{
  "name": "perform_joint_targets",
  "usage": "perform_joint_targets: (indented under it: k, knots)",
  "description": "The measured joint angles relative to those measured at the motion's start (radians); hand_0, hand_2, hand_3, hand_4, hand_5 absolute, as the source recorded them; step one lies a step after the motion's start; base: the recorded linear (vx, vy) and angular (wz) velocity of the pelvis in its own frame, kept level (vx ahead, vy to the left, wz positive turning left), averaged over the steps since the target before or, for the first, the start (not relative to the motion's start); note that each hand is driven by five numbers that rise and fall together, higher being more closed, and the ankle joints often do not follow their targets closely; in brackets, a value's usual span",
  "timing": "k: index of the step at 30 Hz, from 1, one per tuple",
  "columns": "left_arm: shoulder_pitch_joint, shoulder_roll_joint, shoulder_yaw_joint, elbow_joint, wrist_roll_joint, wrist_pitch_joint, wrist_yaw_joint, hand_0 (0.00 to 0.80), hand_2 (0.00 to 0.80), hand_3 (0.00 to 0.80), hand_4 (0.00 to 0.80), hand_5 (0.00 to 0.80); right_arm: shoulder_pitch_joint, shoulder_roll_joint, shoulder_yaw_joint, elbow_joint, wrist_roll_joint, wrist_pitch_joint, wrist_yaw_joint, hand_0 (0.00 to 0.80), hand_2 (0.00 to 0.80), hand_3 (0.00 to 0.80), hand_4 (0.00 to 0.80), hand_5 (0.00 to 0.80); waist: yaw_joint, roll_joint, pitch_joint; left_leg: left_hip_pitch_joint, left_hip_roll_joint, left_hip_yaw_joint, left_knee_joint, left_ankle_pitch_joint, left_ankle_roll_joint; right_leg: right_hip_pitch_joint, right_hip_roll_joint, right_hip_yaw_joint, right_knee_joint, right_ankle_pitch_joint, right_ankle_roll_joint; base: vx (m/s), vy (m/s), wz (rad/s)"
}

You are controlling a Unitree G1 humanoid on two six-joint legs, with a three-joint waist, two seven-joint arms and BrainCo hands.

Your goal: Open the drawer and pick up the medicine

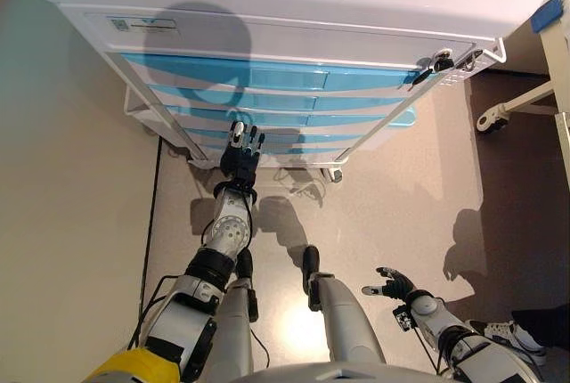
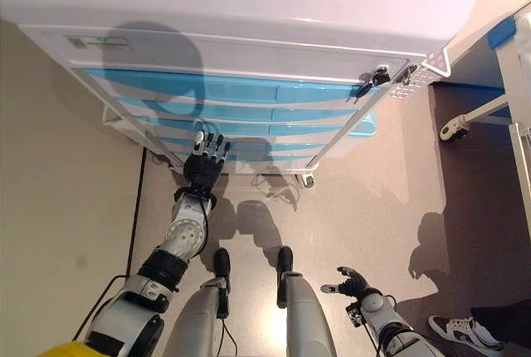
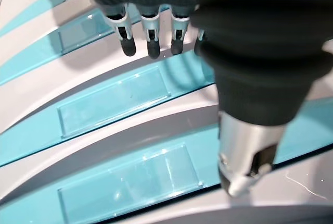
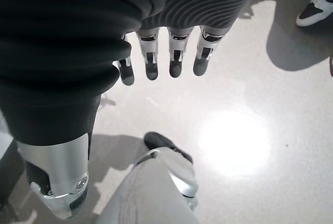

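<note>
Both eye views look steeply down from the head at the white cart of blue drawers [image 1: 285, 98]. The left wrist view sits close, blue drawer fronts beyond its fingers [image 3: 151, 41]; the right wrist view faces pale floor [image 4: 250, 146].

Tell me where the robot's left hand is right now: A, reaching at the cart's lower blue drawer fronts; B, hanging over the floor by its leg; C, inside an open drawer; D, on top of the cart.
A: the left hand reaches with straight fingers at the lower blue drawer fronts of the cart, and every drawer looks closed.
</note>
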State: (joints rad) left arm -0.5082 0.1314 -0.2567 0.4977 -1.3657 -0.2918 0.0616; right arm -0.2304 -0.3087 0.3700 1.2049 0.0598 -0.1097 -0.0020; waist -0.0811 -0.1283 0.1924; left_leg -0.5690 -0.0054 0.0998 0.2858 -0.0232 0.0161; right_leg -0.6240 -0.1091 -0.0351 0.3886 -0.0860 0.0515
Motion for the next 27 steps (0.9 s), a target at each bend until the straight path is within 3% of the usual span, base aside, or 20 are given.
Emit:
perform_joint_targets:
  k: [10,11,12,13,14,22,27]
  knots:
    - [0.000,-0.002,-0.006,-0.010,0.000,0.007,0.000,0.000,0.000,0.000,0.000,0.000,0.000,0.000,0.001,0.022,0.000,0.000,0.001,0.000,0.000,0.000,0.000,0.000,0.011,0.000,0.004,0.000,0.000,0.000,-0.004,0.000,0.000,0.000,0.000,0.000,-0.002,0.000,0.000,0.000,0.000,0.00]
    - [0.000,-0.003,-0.006,-0.013,0.000,0.009,0.000,0.298,0.298,0.298,0.298,0.298,0.000,0.000,0.000,0.022,0.000,0.000,0.001,0.000,0.000,0.000,0.000,0.000,0.013,-0.001,0.004,0.000,0.000,0.000,-0.004,0.001,0.000,0.000,0.000,0.000,-0.002,0.000,0.000,0.000,0.000,0.00]
    - [0.000,-0.003,-0.007,-0.013,0.000,0.010,0.000,0.483,0.483,0.483,0.483,0.483,0.000,0.000,0.000,0.022,0.000,0.000,0.001,0.000,0.000,0.000,0.000,0.000,0.014,-0.001,0.004,0.000,0.000,0.000,-0.004,0.001,0.000,0.001,0.000,-0.001,-0.001,0.001,0.000,0.000,0.000,0.00]
    - [0.001,-0.003,-0.008,-0.015,-0.001,0.012,0.000,0.737,0.737,0.737,0.737,0.737,0.000,0.000,0.000,0.022,0.000,0.000,0.001,0.000,0.000,0.000,0.000,0.000,0.014,-0.001,0.004,0.000,0.000,-0.001,-0.005,0.001,0.000,0.001,0.000,-0.001,-0.001,0.001,0.000,0.000,0.000,0.00]
    - [0.001,-0.002,-0.008,-0.015,-0.001,0.013,0.000,0.800,0.800,0.800,0.800,0.800,-0.001,0.001,0.000,0.022,0.000,0.000,0.001,0.000,0.000,0.000,0.000,0.000,0.014,-0.003,0.006,0.000,0.000,-0.001,-0.005,0.001,0.000,0.001,0.000,-0.001,-0.001,0.001,0.000,0.000,0.000,0.00]
    - [0.009,0.020,-0.008,-0.063,-0.002,0.017,0.000,0.800,0.800,0.800,0.800,0.800,-0.003,0.019,0.026,0.022,-0.011,0.000,0.001,0.000,0.000,0.000,0.000,0.000,0.015,-0.030,0.046,0.019,0.001,0.002,-0.005,0.001,0.000,0.019,0.001,-0.001,-0.002,0.004,0.000,-0.017,0.002,-0.01]
    - [0.011,0.029,-0.010,-0.070,-0.002,0.021,0.000,0.800,0.800,0.800,0.800,0.800,-0.002,0.023,0.034,0.023,-0.026,0.000,0.010,0.000,0.000,0.000,0.000,0.000,0.017,-0.031,0.051,0.023,0.002,0.004,-0.005,0.001,0.000,0.023,0.001,0.000,-0.002,0.004,-0.001,0.000,0.000,0.00]
